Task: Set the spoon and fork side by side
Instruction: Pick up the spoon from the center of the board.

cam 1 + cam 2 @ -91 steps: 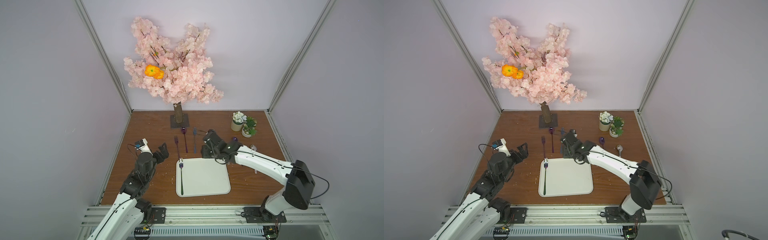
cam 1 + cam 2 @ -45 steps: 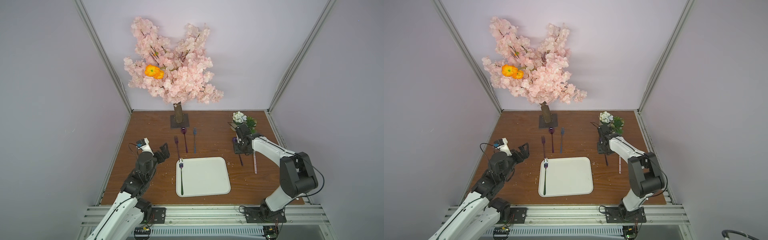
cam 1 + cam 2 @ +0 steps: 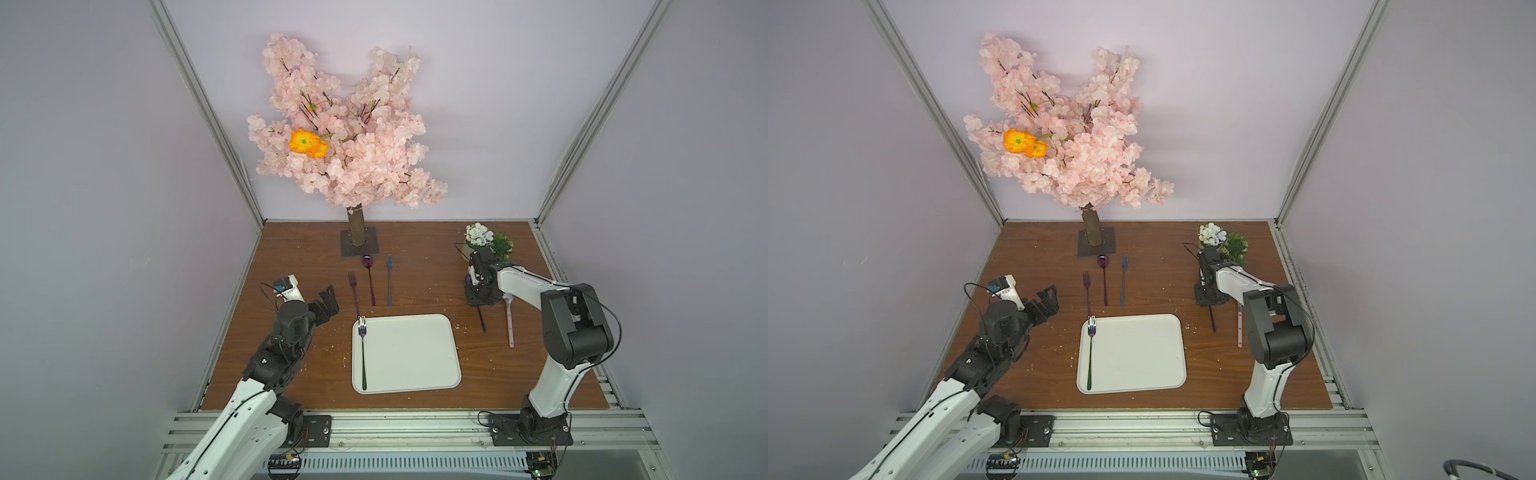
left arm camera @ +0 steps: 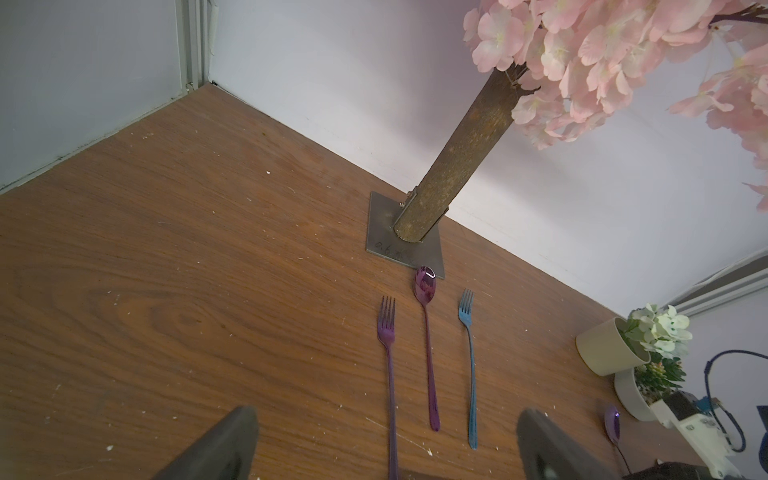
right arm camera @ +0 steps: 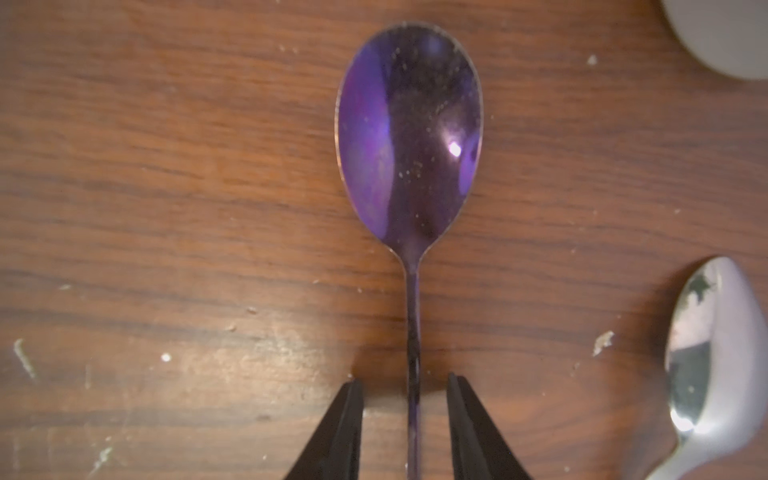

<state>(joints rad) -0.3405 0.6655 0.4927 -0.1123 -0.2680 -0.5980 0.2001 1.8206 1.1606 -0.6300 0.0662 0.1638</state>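
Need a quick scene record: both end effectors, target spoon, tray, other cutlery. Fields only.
left end effector: open, empty, hovering left of the tray
right end effector: open, jaws either side of the purple spoon handle, gaps on both sides, no grip yet
purple spoon: flat on the table, near the potted plants
tray: one fork along its left edge
other cutlery: purple fork, second purple spoon and blue fork in a row beyond the tray; pale spoon beside the purple spoon
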